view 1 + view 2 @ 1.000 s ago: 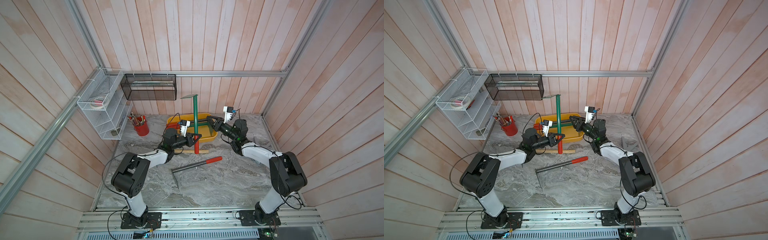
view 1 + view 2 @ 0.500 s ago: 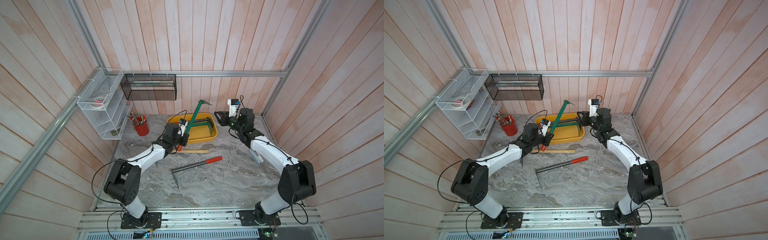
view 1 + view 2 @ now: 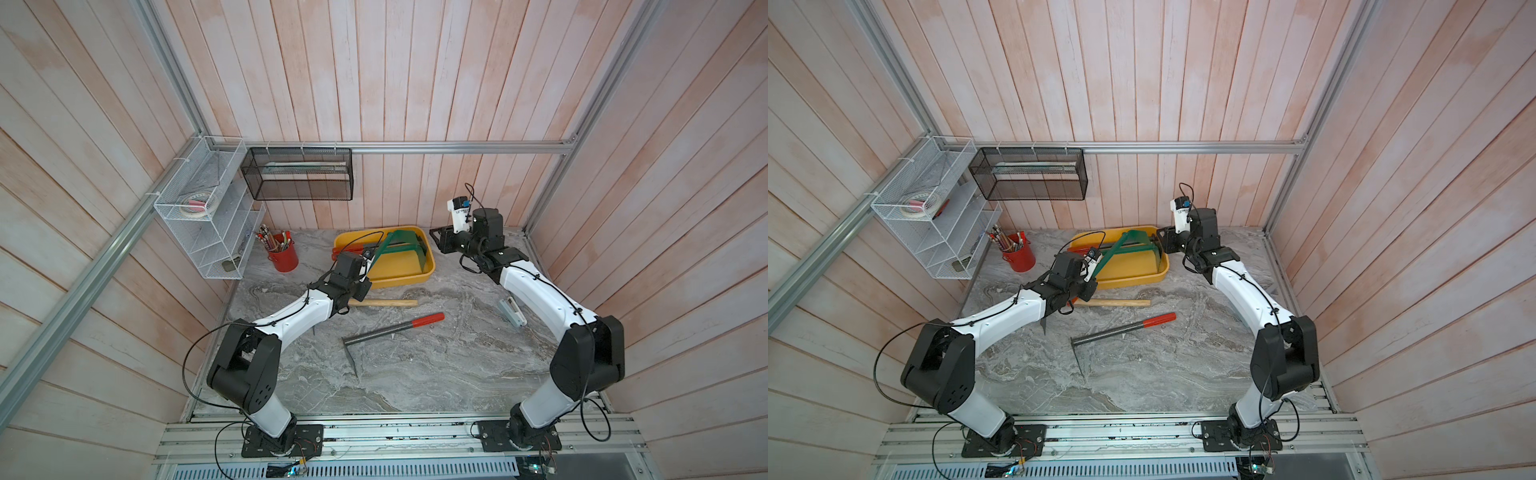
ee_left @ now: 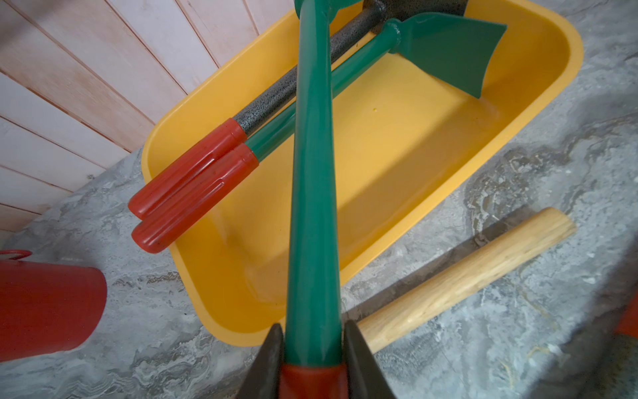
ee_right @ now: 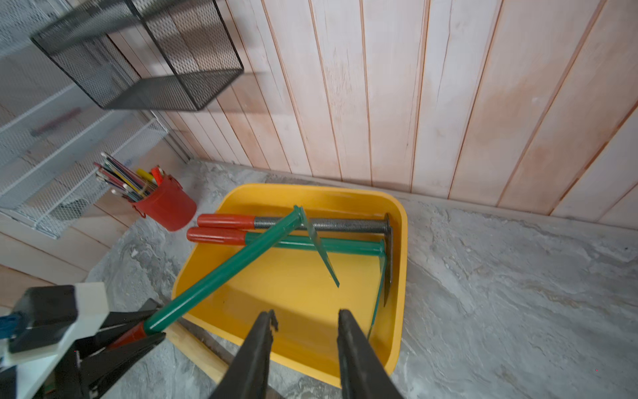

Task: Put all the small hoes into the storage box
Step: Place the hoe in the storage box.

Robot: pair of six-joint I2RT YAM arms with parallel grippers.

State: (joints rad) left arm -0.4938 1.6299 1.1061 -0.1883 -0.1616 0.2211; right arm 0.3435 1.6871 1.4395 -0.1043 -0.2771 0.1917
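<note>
- Since a second ago the hoe (image 4: 312, 172) has swung from upright to a slant over the box (image 3: 409, 277), and the right gripper (image 5: 307, 312) has drawn back from it.
- Box: just ahead of both grippers, with two red-gripped tools (image 4: 195, 200) lying in it.
- Hoe: its shaft crosses above those tools and its blade is over the box.
- Left gripper (image 4: 312, 324): clenched where the hoe's red grip meets the green shaft.
- Right gripper: jaws apart, empty.
- Wooden handle (image 4: 466, 276): just beside the left gripper.
</note>
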